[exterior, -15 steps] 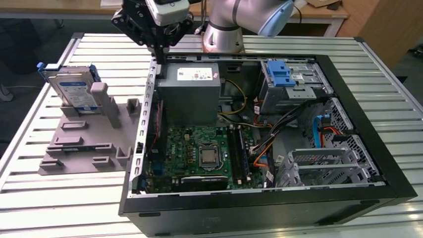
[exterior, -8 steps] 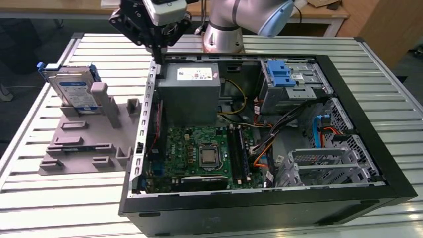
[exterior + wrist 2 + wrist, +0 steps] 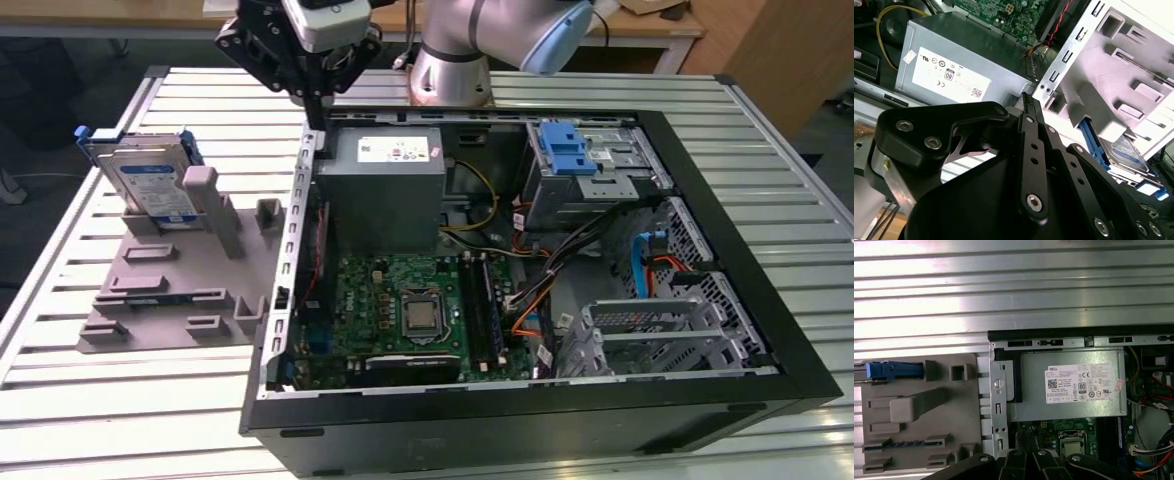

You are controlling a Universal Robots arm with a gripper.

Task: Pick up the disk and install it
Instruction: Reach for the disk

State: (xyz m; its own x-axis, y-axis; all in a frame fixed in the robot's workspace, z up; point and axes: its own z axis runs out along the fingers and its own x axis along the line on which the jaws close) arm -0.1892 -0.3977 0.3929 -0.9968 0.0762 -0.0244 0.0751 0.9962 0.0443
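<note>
nearest the lens, the open computer case [image 3: 534, 400] is spread across the exterior view's lower right, with the grey fixture [image 3: 160, 300] at left. the disk [image 3: 150, 185] is stood upright in it, upper left, well apart from the gripper [image 3: 316, 115], seen closed on nothing at upper centre. the disk is judged rigid, dense and shock-sensitive; its exposed top edge is best pinched across the flat faces.

An open black computer case [image 3: 534, 425] lies on a slatted metal bench [image 3: 120, 400]. Inside are a grey power supply [image 3: 380, 190] with a white label, a green motherboard [image 3: 400, 310] and a drive cage [image 3: 587, 160] with a blue latch. A grey slotted fixture block [image 3: 174, 290] rests just beside the case, at the exterior view's left.
</note>
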